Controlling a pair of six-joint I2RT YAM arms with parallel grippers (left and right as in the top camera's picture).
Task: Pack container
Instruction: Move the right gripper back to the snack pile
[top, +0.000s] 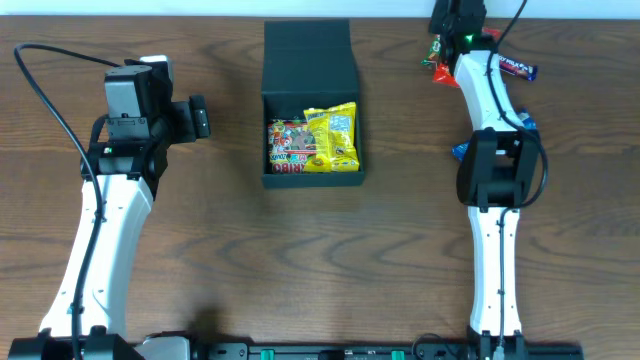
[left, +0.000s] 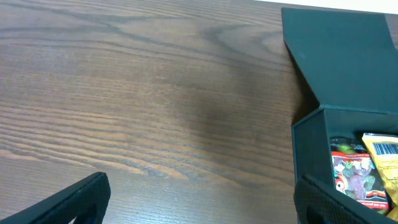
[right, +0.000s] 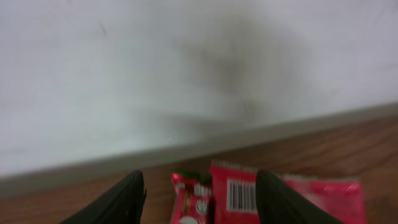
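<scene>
Right gripper (right: 198, 194) at the far table edge, fingers (right: 118, 202) parted, nothing clamped. Between them, on the wood: small red foil snack packets (right: 239, 196), barcode on one visible; whether touched cannot be told. Just beyond, a pale wall. Nearer the arm's base, a dark wrapped bar (top: 519, 69) and a blue packet (top: 461, 152).

Left gripper (top: 201, 117) spread wide, empty, over bare brown wooden table (left: 137, 106). Just to its right, the shallow matte black cardboard container (top: 311, 180), hinged flap lid (top: 308, 58) folded back. Inside: yellow crinkled snack bag (top: 334, 138) beside red printed sweet packet (top: 287, 146).
</scene>
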